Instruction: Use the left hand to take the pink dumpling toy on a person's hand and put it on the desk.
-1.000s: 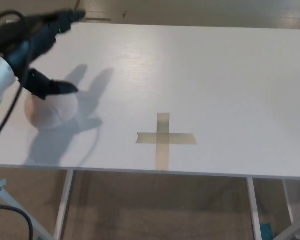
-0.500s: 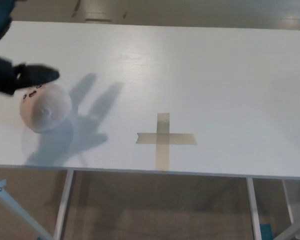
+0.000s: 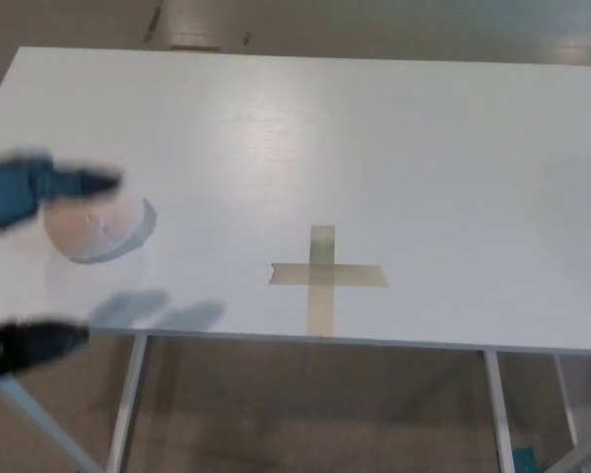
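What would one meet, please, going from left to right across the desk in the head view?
Blurred left hand → pink dumpling toy resting on the white desk → tape cross; the hand partly overlaps the toy's left edge.

The blurred left robot hand [image 3: 34,192] spans the surface's [image 3: 424,148] left edge, with the pink dumpling toy [image 3: 97,227] between its parts, touching or just beside the upper one. To the right of the robot hand the surface lies bare. Only a flat tape cross [image 3: 325,274] lies there, no barrier.
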`<state>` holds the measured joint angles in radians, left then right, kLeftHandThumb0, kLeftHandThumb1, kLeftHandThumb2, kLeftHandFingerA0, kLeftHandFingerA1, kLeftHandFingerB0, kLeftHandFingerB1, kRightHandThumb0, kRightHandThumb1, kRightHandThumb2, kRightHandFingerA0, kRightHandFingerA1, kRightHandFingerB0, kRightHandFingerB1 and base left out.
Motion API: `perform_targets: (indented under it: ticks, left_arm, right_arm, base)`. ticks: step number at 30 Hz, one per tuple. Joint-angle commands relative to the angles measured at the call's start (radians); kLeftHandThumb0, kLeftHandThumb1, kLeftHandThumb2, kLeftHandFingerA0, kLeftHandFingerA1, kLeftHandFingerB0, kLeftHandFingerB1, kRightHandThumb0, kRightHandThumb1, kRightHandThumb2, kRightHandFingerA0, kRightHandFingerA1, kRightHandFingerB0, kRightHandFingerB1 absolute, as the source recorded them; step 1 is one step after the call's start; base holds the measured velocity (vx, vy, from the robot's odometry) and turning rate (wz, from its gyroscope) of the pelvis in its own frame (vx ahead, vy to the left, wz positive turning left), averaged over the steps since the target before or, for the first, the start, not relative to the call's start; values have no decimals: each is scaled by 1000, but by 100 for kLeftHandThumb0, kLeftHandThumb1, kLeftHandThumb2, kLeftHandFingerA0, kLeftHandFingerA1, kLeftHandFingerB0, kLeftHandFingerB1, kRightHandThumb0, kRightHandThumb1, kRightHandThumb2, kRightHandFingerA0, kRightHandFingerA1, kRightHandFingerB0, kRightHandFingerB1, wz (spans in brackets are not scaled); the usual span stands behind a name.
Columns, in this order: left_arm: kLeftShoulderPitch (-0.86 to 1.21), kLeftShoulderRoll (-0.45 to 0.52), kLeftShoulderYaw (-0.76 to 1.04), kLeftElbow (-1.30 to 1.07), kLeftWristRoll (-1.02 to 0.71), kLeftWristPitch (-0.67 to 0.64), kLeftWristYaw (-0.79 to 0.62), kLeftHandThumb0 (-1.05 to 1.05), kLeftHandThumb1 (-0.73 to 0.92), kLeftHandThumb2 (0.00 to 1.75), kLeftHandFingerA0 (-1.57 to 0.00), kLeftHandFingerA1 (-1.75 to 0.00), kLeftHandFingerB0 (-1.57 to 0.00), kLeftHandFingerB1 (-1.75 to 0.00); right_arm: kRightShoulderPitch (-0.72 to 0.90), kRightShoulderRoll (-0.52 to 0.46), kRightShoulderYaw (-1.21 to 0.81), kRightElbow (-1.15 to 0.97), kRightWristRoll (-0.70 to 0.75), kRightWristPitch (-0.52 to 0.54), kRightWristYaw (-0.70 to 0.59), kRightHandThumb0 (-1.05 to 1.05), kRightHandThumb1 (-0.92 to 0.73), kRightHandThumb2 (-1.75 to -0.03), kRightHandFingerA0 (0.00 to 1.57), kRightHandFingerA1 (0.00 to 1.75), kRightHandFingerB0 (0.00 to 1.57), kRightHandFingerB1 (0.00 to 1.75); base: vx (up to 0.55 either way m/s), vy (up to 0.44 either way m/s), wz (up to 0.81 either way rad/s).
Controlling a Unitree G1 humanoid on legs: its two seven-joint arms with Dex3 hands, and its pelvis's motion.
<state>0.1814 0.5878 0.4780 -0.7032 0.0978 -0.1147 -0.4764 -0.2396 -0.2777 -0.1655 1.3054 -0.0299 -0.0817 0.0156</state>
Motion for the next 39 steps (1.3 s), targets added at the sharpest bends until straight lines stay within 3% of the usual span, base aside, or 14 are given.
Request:
perform_targets:
  ticks: [1, 9, 14, 17, 18, 22, 26, 29, 30, 35, 36, 37, 38, 39]
  left_arm:
    - [730, -198, 172, -57, -826, -201, -537, -40, 41, 81, -72, -66, -55, -56]
    - [823, -147, 129, 212, -540, -240, -552, -51, 47, 85, -72, -64, -54, -54]
    - [747, -79, -2, 442, -444, -106, -565, -51, 50, 90, -66, -64, -46, -52]
    - [649, -93, -97, 629, -242, -123, -403, -51, 51, 91, -68, -64, -47, -53]
    - [582, -90, -141, 753, -154, -139, -335, -62, 57, 65, -70, -48, -61, -44]
    - [400, -83, -245, 1070, -17, -109, -225, -65, 68, 61, -69, -43, -63, -40]
    - [251, -106, -338, 1263, 99, -27, -58, -69, 70, 62, -64, -42, -56, -38]
    - [145, -140, -378, 1379, 161, 48, 99, -67, 72, 62, -48, -37, -44, -35]
    - [113, -159, -371, 1442, 155, 58, 168, -73, 63, 95, -36, -49, -33, -46]
    - [57, -184, -418, 1615, 204, 54, 388, -69, 62, 95, -37, -51, -24, -44]
    - [58, -165, -459, 1641, 242, 52, 396, -63, 78, 64, -38, -34, -29, -31]
    - [58, -165, -459, 1641, 242, 52, 396, -63, 78, 64, -38, -34, -29, -31]
    - [44, -137, -514, 1689, 279, 49, 378, -69, 67, 92, -27, -46, -16, -41]
    - [31, -128, -532, 1714, 282, 46, 364, -69, 67, 92, -27, -46, -16, -41]
  right_arm:
    - [49, -8, 26, 16, -28, 8, 4, -30, -67, -60, 50, 42, 46, 40]
    - [113, 0, 32, 23, -33, -13, -8, -30, -67, -61, 51, 42, 43, 39]
    - [177, 18, 35, 26, -33, -40, -35, -29, -67, -60, 54, 43, 45, 40]
    - [221, 27, 33, 27, -29, -60, -51, -28, -67, -60, 57, 44, 47, 40]
    - [242, 32, 31, 26, -24, -69, -54, -28, -67, -60, 57, 44, 48, 41]
    - [282, 42, 32, 25, -21, -89, -60, -28, -67, -60, 58, 44, 49, 41]
    - [312, 40, 31, 25, -21, -96, -64, -27, -68, -60, 59, 45, 50, 41]
    - [329, 38, 38, 19, -27, -106, -64, -27, -68, -60, 62, 46, 50, 41]
    - [336, 41, 40, 17, -27, -108, -65, -27, -68, -60, 63, 46, 49, 41]
    - [350, 44, 32, 22, -19, -114, -65, -27, -68, -60, 64, 46, 49, 41]
    - [350, 44, 27, 24, -14, -113, -64, -27, -68, -60, 65, 47, 50, 41]
    - [350, 44, 27, 24, -14, -113, -64, -27, -68, -60, 65, 47, 50, 41]
    - [345, 41, 20, 23, -7, -111, -61, -28, -68, -60, 65, 47, 49, 41]
    - [342, 38, 18, 22, -5, -110, -59, -28, -68, -60, 65, 47, 49, 41]
  base:
    - [0, 0, 0]
    - [0, 0, 0]
    - [0, 0, 0]
    - [0, 0, 0]
    - [0, 0, 0]
    - [0, 0, 0]
    - [0, 0, 0]
    - [0, 0, 0]
    - [0, 0, 0]
    - [0, 0, 0]
    - [0, 0, 0]
    - [0, 0, 0]
    - [0, 0, 0]
    - [0, 0, 0]
